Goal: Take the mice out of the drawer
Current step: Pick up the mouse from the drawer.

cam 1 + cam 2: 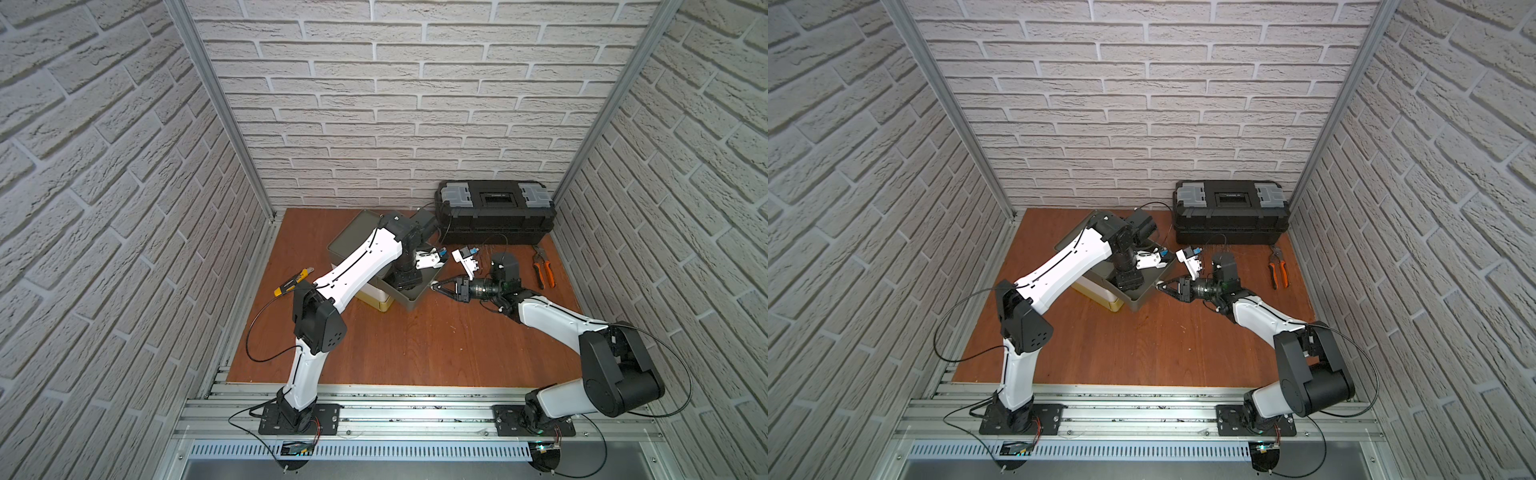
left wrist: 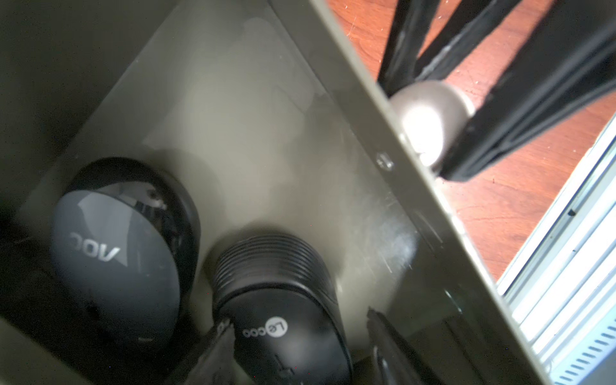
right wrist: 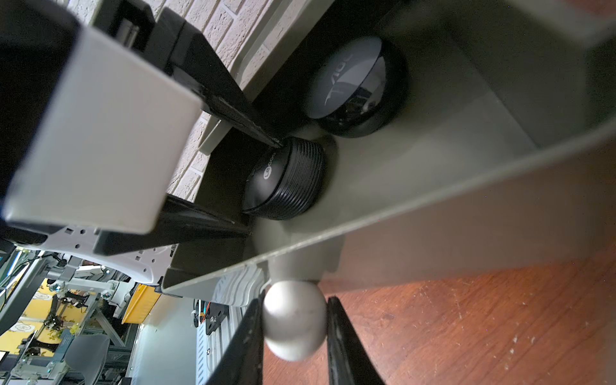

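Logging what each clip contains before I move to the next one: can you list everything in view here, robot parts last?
black mouse: one, black with ribbed sides, in the drawer
grey mouse: one, glossy grey and black, in the drawer beside the black mouse
drawer: one, olive-grey, pulled open, mid-table
knob: one, silver-grey, round, on the drawer front
cabinet: one, white with yellow base, under the drawer
toolbox: one, black with grey latches, back right
pliers: one pair, orange-and-black handles, right side
utility knife: one, yellow and black, left side
table: one, brown wood
left arm: white and black, jaws open astride the black mouse
right arm: white and black, jaws shut on the knob
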Robot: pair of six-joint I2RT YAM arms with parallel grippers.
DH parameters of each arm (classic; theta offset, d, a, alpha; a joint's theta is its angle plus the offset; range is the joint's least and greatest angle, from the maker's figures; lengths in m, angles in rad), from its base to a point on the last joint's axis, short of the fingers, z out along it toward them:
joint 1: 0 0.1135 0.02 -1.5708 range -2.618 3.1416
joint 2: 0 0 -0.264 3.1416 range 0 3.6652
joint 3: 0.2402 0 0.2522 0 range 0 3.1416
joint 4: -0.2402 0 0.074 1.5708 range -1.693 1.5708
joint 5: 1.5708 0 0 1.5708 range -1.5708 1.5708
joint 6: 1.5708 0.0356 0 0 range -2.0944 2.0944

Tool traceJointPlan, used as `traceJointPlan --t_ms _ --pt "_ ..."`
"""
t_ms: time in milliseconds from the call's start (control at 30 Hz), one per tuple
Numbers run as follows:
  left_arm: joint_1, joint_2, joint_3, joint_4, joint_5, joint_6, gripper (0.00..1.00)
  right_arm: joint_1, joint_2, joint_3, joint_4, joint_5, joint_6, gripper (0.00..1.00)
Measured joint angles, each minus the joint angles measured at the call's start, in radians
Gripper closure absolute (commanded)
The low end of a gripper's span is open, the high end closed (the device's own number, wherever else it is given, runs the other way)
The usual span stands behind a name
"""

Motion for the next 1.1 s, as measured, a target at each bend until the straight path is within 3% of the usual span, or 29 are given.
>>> traceJointPlan --t_ms 133,200,467,533,567,667,767,867,1100 --pt "0.016 0.008 0.011 0.011 0.009 -0.006 0.67 -0.001 0.0 -0.002 -0.005 -0.001 0.0 0.95" --pt "0.024 0.011 0.021 0.01 0.024 -0.01 0.75 -0.003 0.0 -0.004 -0.008 -0.005 0.0 0.94" --pt "0.029 0.029 0.06 0.001 0.041 -0.013 0.86 -0.003 0.0 -0.005 -0.008 -0.006 0.0 0.94" --pt "0.027 0.028 0.06 0.002 0.038 -0.013 0.78 -0.003 0.0 -0.005 -0.008 -0.006 0.0 0.95" --pt "0.025 0.027 0.06 0.002 0.035 -0.013 0.66 -0.003 0.0 -0.005 -0.008 -0.006 0.0 0.94" --pt "0.019 0.028 0.057 0.0 0.021 -0.019 0.44 -0.003 0.0 -0.005 -0.005 -0.008 0.0 0.95" --pt "0.003 0.026 0.033 0.005 -0.013 -0.021 0.34 0.002 0.0 -0.004 0.01 0.0 0.001 0.95" --pt "-0.019 0.026 0.0 0.018 -0.05 -0.026 0.29 0.003 0.0 -0.005 0.014 0.0 0.0 0.95" --pt "-0.049 0.046 -0.014 0.006 -0.114 -0.035 0.29 0.004 0.0 -0.01 0.012 0.002 0.0 0.95"
